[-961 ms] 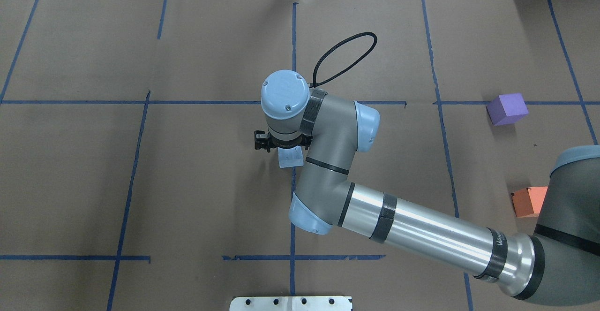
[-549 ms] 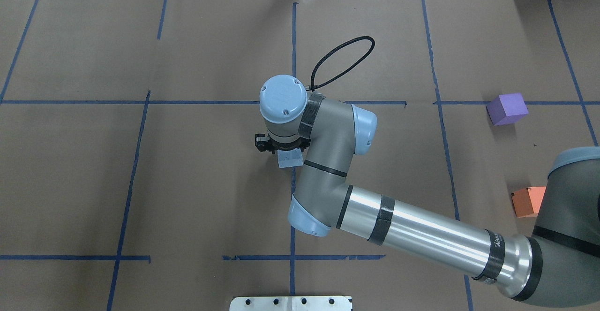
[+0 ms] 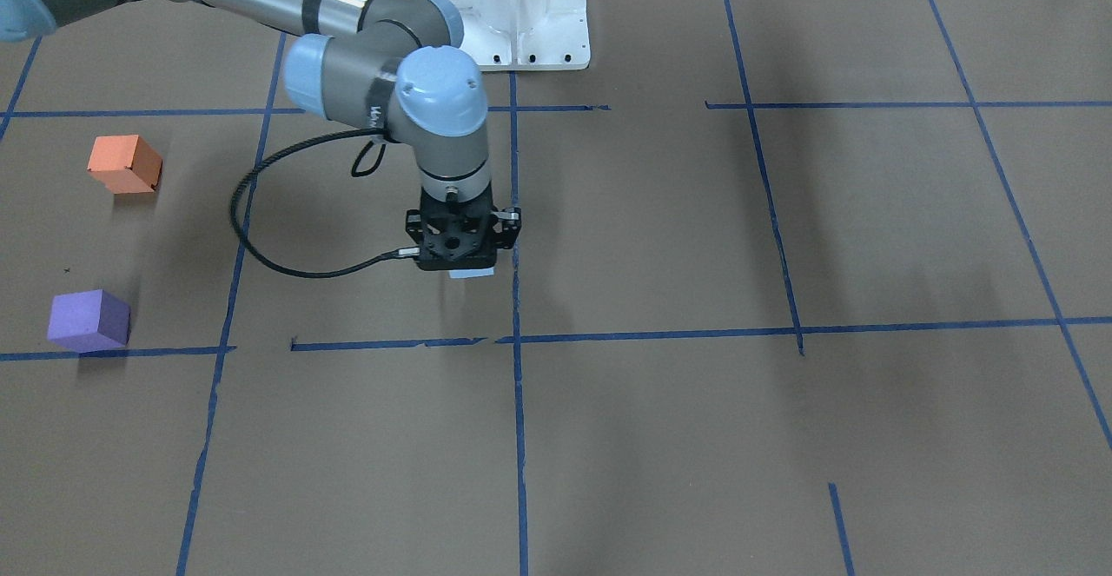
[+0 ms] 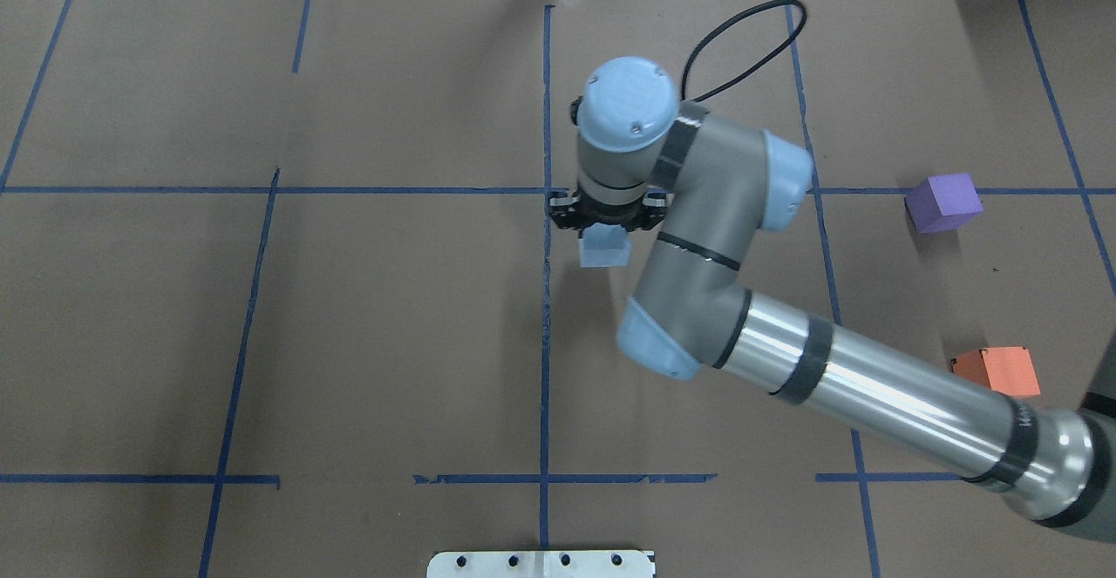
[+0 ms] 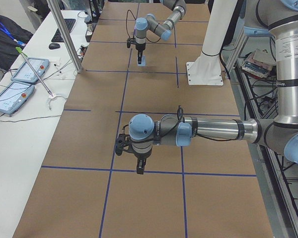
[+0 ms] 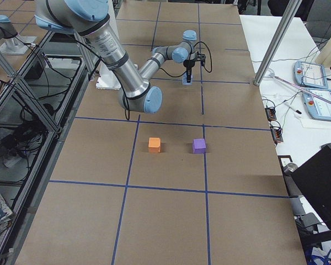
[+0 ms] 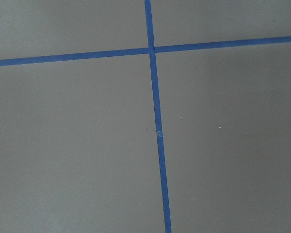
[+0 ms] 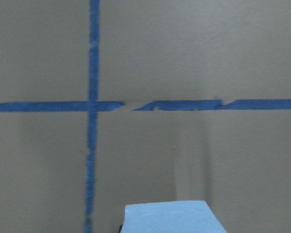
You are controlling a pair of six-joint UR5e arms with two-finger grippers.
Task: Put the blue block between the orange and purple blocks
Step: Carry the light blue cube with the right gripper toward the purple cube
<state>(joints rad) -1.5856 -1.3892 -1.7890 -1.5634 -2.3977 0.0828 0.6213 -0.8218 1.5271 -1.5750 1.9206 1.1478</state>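
Our right end effector (image 4: 608,219) gripped the blue block (image 4: 603,252), a pale, matte cube, near the central tape cross of the bench (image 4: 349,343). Well off to its right sat the orange block (image 4: 998,369) and the purple block (image 4: 943,202). Of the left end effector (image 5: 140,166), we could not tell how wide it stood.

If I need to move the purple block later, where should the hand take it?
Come straight down and close on two opposite side faces of the purple block. It's a cube lying flat, turned slightly off the tape lines, so square up to its faces.
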